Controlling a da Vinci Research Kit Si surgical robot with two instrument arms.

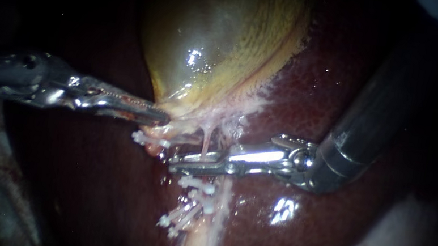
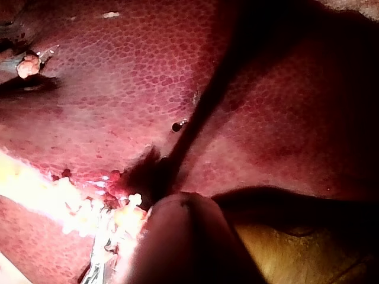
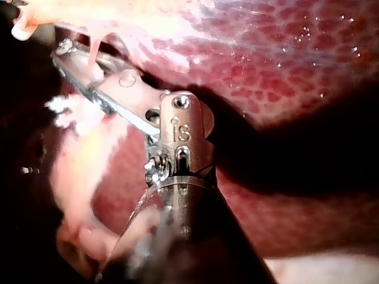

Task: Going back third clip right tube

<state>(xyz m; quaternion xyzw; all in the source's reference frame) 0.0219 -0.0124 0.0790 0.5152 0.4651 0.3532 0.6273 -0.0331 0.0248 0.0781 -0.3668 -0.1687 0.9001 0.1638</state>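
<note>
The right instrument (image 1: 176, 163), its pincer narrowly parted around the thin tube (image 1: 206, 140), sits just beyond the white clips (image 1: 196, 185). The left instrument (image 1: 164, 114) clamps the gallbladder (image 1: 219, 37). A careless withdrawal could snag and tear that tube.

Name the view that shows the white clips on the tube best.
The endoscope view: the clips stand out singly on the tube below the right instrument. The right wrist view shows only a blurred white cluster beside the instrument. The left wrist view loses them in glare.
</note>
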